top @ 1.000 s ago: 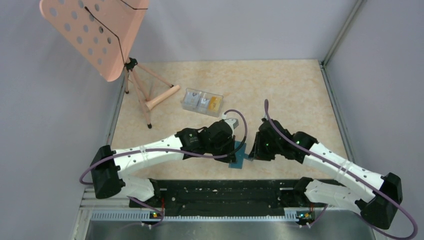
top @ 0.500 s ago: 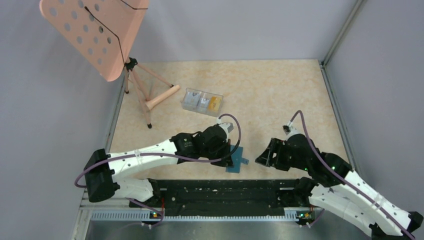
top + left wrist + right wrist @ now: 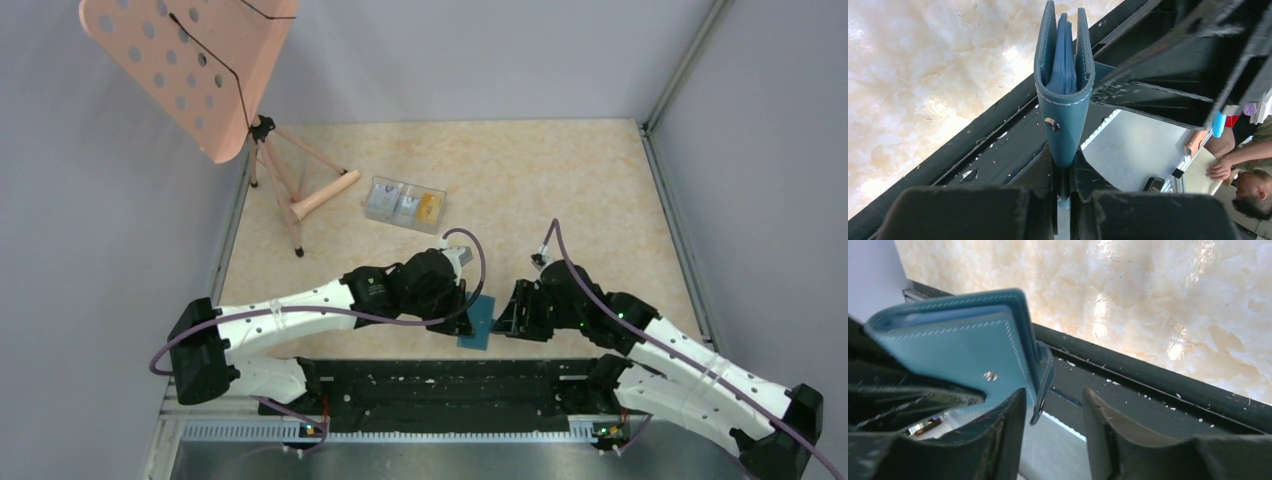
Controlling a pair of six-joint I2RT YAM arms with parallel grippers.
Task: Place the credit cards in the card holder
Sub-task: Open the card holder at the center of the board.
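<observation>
The card holder (image 3: 1064,115) hangs folded in the air above the near edge of the counter (image 3: 560,180), pinched by one edge in my left fingers (image 3: 968,212). My right fingers (image 3: 1128,440), parted and empty, flank its snap tab (image 3: 1042,390); tugging there could twist it free.

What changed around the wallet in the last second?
The right end effector backed off rightward, then returned, open, to the teal-blue folding wallet. The left end effector, shut on the wallet, pulled it slightly back. The clear plastic compartment box and pink perforated stand stayed put.
</observation>
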